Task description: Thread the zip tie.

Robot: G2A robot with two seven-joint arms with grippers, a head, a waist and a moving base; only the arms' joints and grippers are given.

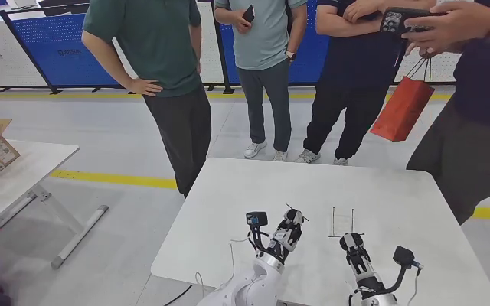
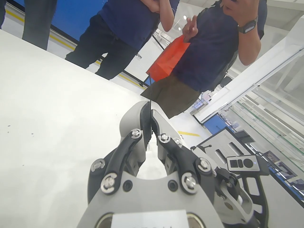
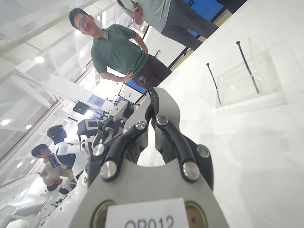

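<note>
My left gripper (image 2: 150, 113) is shut on a thin black zip tie (image 2: 150, 88), whose strap sticks straight up past the fingertips. In the top view this gripper (image 1: 293, 219) is above the table's near middle. My right gripper (image 3: 153, 91) is shut too, and the small dark head of a second zip tie (image 3: 142, 80) pokes out just beyond its tips. In the top view the right gripper (image 1: 346, 239) is close in front of a clear stand (image 1: 342, 229).
The clear stand (image 3: 239, 91) holds two upright black zip ties (image 3: 248, 68) on the white table (image 1: 398, 199). Several people stand along the table's far edge, one with a red bag (image 1: 400, 111). Another white table (image 1: 31, 164) is far left.
</note>
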